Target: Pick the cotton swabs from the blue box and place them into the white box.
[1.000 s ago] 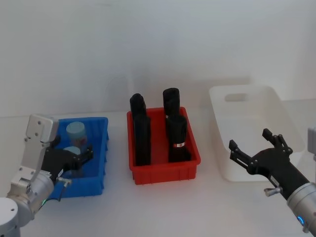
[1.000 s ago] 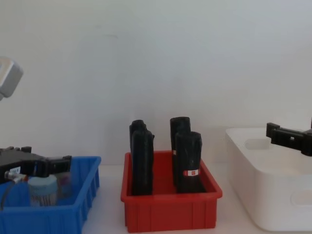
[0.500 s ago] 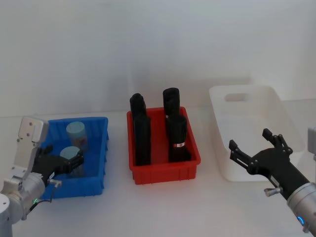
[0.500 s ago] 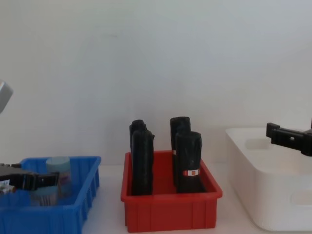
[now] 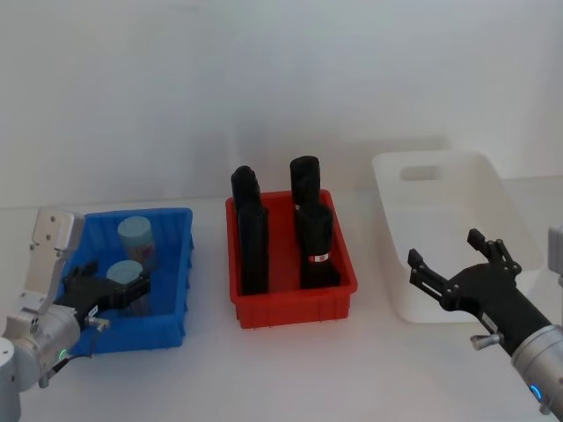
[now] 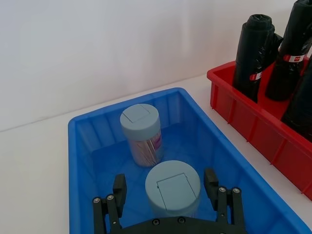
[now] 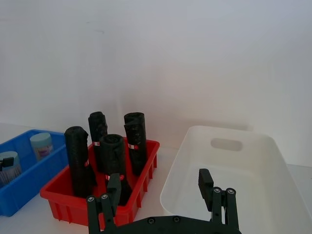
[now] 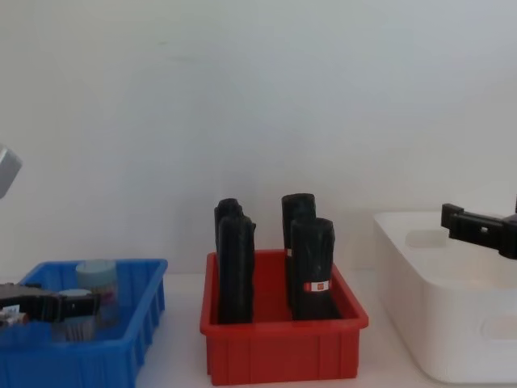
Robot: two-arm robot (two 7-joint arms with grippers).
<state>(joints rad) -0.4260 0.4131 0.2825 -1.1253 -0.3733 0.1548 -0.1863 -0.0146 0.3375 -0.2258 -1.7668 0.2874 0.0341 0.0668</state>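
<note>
The blue box sits at the table's left with two cotton swabs jars standing in it. The far jar stands free near the back wall. My left gripper is open and low inside the box. Its fingers straddle the near jar, with a small gap showing on one side. The white box stands at the right. My right gripper hovers open and holds nothing, just before the white box's near left corner.
A red bin holding several tall black rolls stands between the two boxes. A white wall lies close behind everything. Bare table stretches in front of the bins.
My left arm has dropped and moved to the left, so both jar caps now show and the near jar sits between its fingers. The right arm has not moved.
</note>
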